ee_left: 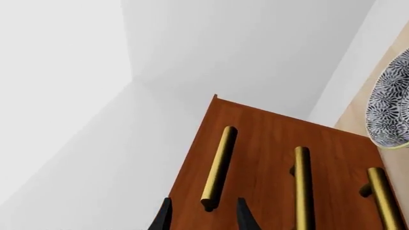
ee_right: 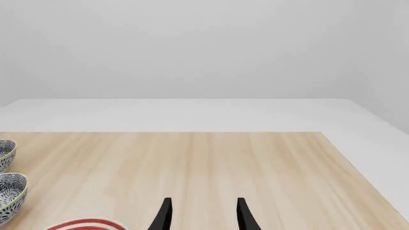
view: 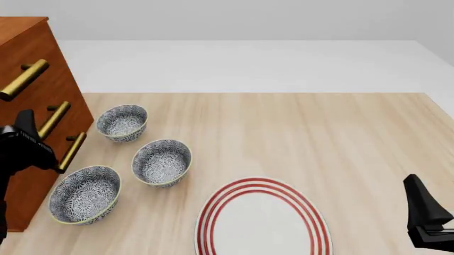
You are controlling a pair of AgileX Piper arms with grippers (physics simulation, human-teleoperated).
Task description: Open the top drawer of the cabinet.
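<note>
The cabinet [view: 62, 101] stands at the table's left edge, reddish-brown with three brass bar handles. Its top drawer [view: 41, 50] looks shut, and its handle [view: 24, 79] is the highest one. In the left wrist view this handle [ee_left: 219, 165] is the one farthest from the bowl, and my left gripper [ee_left: 204, 218] is open with its fingertips on either side of the handle's near end. I cannot tell whether they touch it. In the front view the left gripper [view: 28, 135] hangs in front of the cabinet's face. My right gripper [view: 423, 207] [ee_right: 204, 218] is open and empty at the near right.
Three black-and-white patterned bowls [view: 123, 122] [view: 161, 162] [view: 85, 194] stand close beside the cabinet. A white plate with red rings [view: 262, 223] lies at the front middle. The two lower handles [view: 54, 119] [view: 72, 151] sit under the top one.
</note>
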